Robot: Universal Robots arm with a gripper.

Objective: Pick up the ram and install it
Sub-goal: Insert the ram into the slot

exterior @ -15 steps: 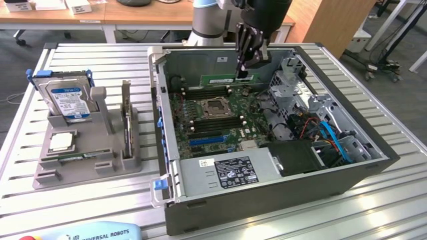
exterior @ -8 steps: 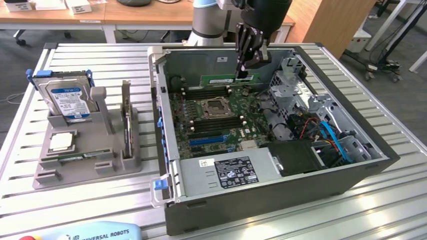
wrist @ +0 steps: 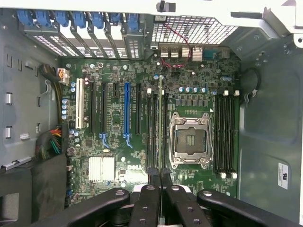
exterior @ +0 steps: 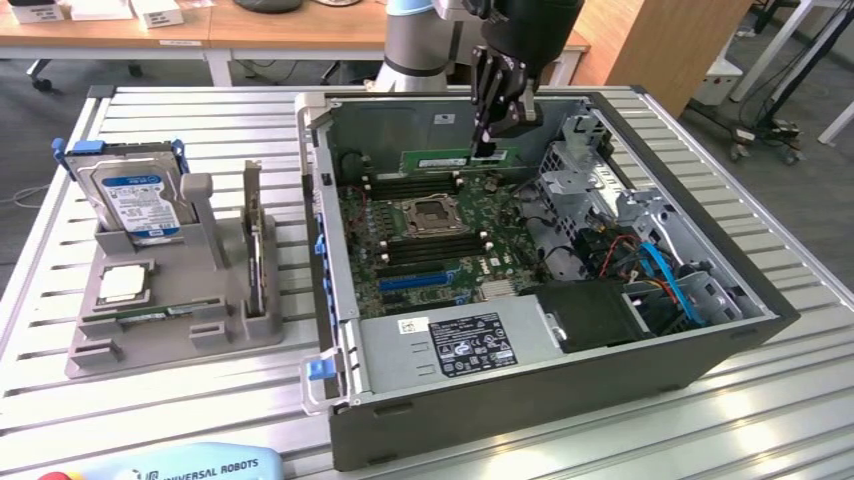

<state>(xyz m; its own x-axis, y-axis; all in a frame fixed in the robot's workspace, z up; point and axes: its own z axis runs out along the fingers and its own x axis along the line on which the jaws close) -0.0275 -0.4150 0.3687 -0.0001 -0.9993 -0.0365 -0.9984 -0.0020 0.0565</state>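
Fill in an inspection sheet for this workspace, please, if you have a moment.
Surface: slatted metal table carrying an open computer case.
Job's things: ram held above the motherboard, not yet seated.
Clutter: grey holder with a hard drive and a processor chip.
Grippers: claw shut on the ram.
Cables: blue cables inside the case.
Surroundings: wooden desks behind the table.

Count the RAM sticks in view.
2: a ram in the gripper over the motherboard, a second ram in the tray, exterior view's left. Others may be hidden.
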